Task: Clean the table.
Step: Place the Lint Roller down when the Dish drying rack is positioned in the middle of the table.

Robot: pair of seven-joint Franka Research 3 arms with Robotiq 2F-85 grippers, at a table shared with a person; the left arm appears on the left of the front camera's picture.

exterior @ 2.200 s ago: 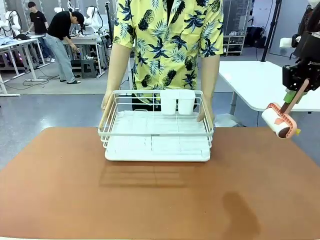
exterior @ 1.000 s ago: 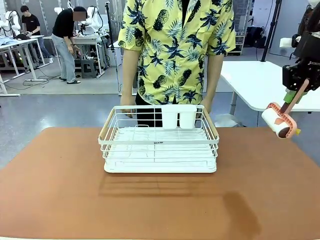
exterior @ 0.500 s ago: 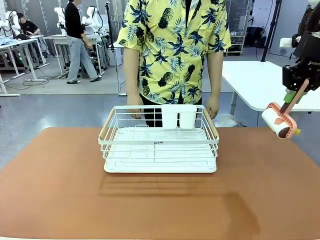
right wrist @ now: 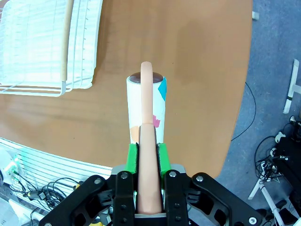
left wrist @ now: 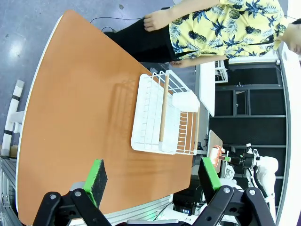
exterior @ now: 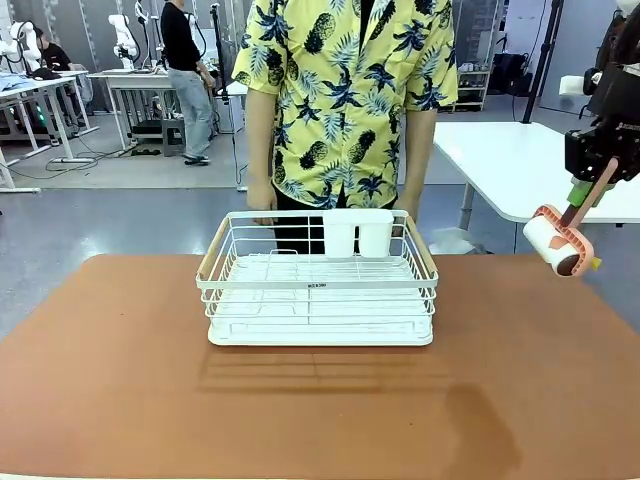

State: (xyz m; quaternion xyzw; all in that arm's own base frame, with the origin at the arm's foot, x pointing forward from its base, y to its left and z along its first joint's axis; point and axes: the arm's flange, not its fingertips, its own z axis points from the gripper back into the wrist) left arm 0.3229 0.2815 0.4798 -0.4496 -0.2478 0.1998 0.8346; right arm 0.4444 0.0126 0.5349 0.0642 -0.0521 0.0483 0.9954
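The rust-brown table [exterior: 120,380] spreads across the front view, with a white wire rack [exterior: 318,290] standing on its far middle. To the right, above the table's right edge, my right gripper [exterior: 585,190] is shut on the pink handle of a lint roller [exterior: 557,243], whose white roll hangs in the air. In the right wrist view the green pads of the right gripper [right wrist: 146,153] clamp the handle, and the lint roller [right wrist: 146,110] points over the table [right wrist: 197,70]. My left gripper [left wrist: 153,179] is open and empty, high above the table [left wrist: 75,117] and the rack [left wrist: 162,115].
A person in a yellow printed shirt stands at the far edge, a hand [exterior: 263,212] hanging just behind the rack. Two white cups [exterior: 356,234] sit in the rack's far side. A white-topped table [exterior: 500,160] stands behind at the right.
The person pushed the rack a little toward me, let go of it and straightened up, hands drawn back. My right arm and the lint roller have not moved.
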